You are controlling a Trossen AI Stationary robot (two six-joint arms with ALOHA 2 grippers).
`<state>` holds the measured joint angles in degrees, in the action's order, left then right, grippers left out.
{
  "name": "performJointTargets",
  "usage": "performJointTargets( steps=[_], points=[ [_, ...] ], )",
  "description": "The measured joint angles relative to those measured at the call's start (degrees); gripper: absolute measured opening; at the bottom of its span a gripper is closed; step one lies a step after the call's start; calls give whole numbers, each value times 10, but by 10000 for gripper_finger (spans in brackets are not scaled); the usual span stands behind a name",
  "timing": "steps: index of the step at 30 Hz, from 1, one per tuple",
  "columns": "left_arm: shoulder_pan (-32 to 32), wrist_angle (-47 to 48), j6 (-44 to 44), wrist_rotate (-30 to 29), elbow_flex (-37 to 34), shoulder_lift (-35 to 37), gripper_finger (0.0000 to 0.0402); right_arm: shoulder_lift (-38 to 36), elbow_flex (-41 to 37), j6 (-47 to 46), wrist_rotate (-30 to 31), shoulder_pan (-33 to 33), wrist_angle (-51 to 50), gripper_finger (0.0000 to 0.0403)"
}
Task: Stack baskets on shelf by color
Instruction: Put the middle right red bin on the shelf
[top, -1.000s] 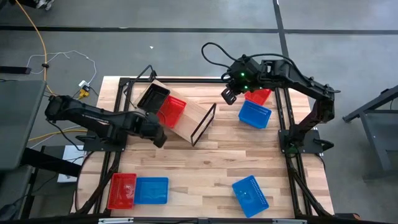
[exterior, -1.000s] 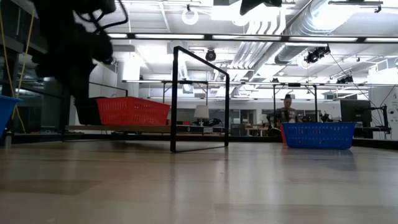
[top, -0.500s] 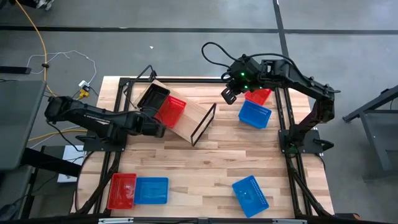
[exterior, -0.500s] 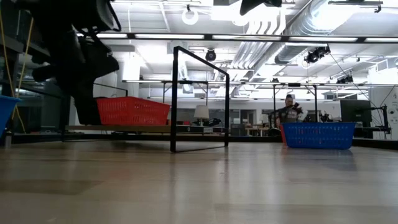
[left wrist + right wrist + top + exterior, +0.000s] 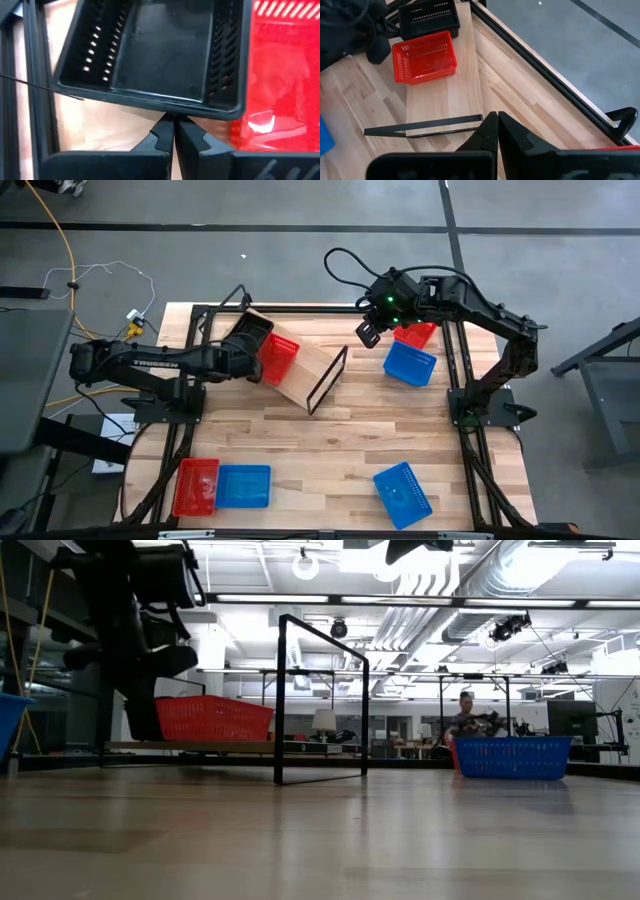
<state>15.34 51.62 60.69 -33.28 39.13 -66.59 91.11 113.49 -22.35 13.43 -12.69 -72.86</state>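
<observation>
Baskets were scattered across the high view: a black basket (image 5: 247, 336) and a red basket (image 5: 277, 357) sat side by side on the shelf (image 5: 310, 362) at upper centre-left, a second red basket (image 5: 418, 334) and a blue basket (image 5: 409, 364) lay touching at upper right, a red and blue pair (image 5: 222, 486) sat together at lower left, and a lone blue basket (image 5: 402, 493) lay at lower centre-right. The shelf's long axis ran on a diagonal from upper left down to lower right, with its black frame (image 5: 328, 381) at the lower-right end. The left gripper (image 5: 246, 361) was fully closed with nothing between its fingers, and it lay at the lower-left edge of the shelf beside the two baskets there. In the left wrist view the closed fingertips (image 5: 173, 134) pointed straight at the near rim of the black basket (image 5: 150, 50), just short of it or barely touching; which, the frames did not settle. The red one (image 5: 280, 75) was next to it on the same shelf. The right gripper (image 5: 368, 332) was likewise fully closed and empty, hovering at upper centre-right just left of the second red basket and well apart from the shelf. By position, the left arm was plainly the nearer one for any move on the shelf's black basket, while the right arm was nearer the upper-right pair.
</observation>
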Motion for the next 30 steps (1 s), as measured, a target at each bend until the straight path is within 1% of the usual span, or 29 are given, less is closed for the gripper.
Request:
performJointTargets(
  steps=[5, 10, 13, 15, 17, 19, 21, 24, 27, 30],
  points=[
    [25, 0, -14, 10, 0, 42, 0, 0, 0, 5, 0, 0, 0, 0],
    [16, 16, -23, 61, 0, 92, 0, 0, 0, 8, -1, 0, 0, 0],
    [-10, 31, -8, 102, 0, 121, 0, 0, 0, 10, -1, 0, -2, 0],
    [-36, 39, 6, 144, 0, 132, 0, 0, 0, 10, -1, 0, -2, 0],
    [-64, 51, 17, 185, 0, 133, 0, 0, 0, 10, -1, 0, -2, 0],
    [-94, 52, 36, 204, 0, 127, 0, 0, 0, 17, 0, 0, -2, 0],
    [-123, 43, 60, 197, 0, 113, 0, 0, 0, 18, 1, -1, -2, 0],
    [-153, 6, 86, 152, 0, 86, 0, 0, 0, 18, 2, -1, 2, 0],
    [-163, -46, 91, 113, 0, 56, 0, 0, 0, 19, 2, -1, 3, 0],
    [-160, -83, 92, 85, 0, 22, 0, 0, 0, 19, 3, -1, 3, 0]
  ],
)
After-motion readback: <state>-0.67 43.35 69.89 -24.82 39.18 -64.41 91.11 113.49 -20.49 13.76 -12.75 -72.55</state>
